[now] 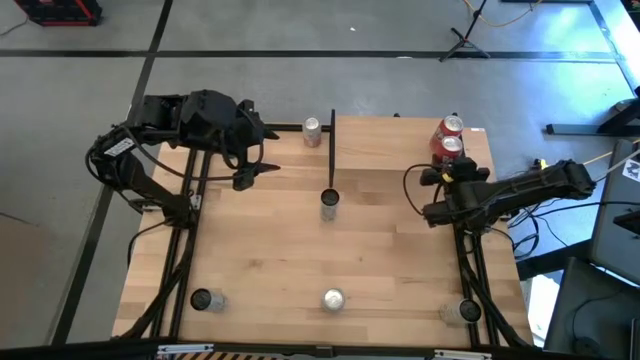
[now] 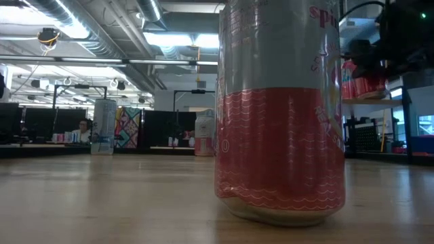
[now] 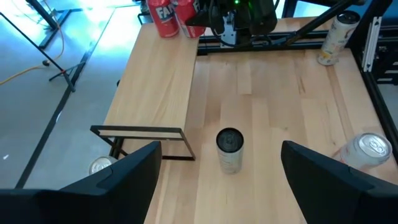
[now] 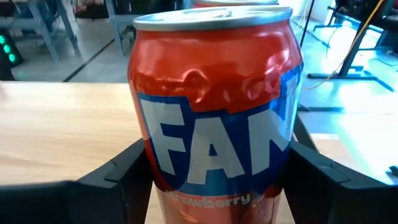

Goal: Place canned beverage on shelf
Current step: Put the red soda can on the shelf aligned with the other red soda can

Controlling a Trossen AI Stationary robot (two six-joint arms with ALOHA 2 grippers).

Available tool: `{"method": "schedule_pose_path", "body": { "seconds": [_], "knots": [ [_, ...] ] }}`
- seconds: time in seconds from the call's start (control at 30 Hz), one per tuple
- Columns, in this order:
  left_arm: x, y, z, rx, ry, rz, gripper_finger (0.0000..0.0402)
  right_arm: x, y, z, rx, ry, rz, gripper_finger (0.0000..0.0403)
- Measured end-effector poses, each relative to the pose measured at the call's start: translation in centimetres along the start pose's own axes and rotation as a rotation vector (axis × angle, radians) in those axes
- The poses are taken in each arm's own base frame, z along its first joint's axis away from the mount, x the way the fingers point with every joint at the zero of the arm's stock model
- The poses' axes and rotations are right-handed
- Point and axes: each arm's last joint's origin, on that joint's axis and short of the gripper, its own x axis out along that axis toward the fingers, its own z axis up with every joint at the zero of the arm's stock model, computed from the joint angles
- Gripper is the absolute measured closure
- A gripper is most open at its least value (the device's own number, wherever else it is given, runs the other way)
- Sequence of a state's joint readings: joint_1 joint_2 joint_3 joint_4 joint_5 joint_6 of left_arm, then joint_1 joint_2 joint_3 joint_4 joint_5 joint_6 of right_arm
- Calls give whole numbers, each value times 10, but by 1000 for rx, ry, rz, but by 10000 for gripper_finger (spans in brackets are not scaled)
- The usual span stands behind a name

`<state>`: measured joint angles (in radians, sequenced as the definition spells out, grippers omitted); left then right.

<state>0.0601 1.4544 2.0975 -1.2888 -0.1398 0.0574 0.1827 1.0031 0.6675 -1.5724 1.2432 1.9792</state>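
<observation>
Near edge of the tabletop point(image 1: 260, 240): we note three cans standing in a row, a dark-topped left one point(image 1: 203, 300), a silver-topped middle one point(image 1: 333, 298) and a dark-topped right one point(image 1: 465, 312), well apart from each other. The low view is largely filled by one upright can, silver above and red below point(image 2: 278, 115), just in front of that camera. Mid-table: a single dark-topped can point(image 1: 330, 203) stands upright, near the black post at the shelf's left edge. The left gripper point(image 1: 248, 172) hangs over the far-left part of the table with its fingers point(image 3: 134, 171) spread wide and nothing between them; the dark-topped can is in front of it, well apart. Far right: the shelf point(image 1: 390, 145), a pale board, takes up the far-right corner. On it, near its right end, stands the red can point(image 1: 449, 147), upright. The right gripper point(image 1: 446, 170) reaches in from the near side of this can, level with it, and its two fingers point(image 4: 118, 171) sit against the can's left and right sides, so we record it as grasping the red can. Just beyond it, touching or nearly so, a second red can point(image 1: 452, 125) stands at the shelf's far edge. Far centre: one more silver can point(image 1: 313, 128) stands just left of the shelf.
</observation>
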Motion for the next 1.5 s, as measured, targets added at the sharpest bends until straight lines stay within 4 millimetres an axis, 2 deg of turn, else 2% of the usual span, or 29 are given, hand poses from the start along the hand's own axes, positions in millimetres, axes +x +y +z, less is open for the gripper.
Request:
{"method": "schedule_pose_path", "body": {
  "seconds": [0.13,0.43,0.8,1.13,1.5],
  "knots": [
    [0,0,0,0,0,1,82,3,-4,-7,22,-26,0,139],
    [0,1,0,3,-2,10,82,3,-4,-7,19,-40,5,139],
    [0,1,0,1,-5,4,82,5,-4,-8,-3,-15,-28,66],
    [0,1,0,1,-5,1,82,5,-5,-8,1,23,-43,55],
    [0,1,0,1,-4,1,82,-5,8,20,-31,63,-5,54]
  ]
}}
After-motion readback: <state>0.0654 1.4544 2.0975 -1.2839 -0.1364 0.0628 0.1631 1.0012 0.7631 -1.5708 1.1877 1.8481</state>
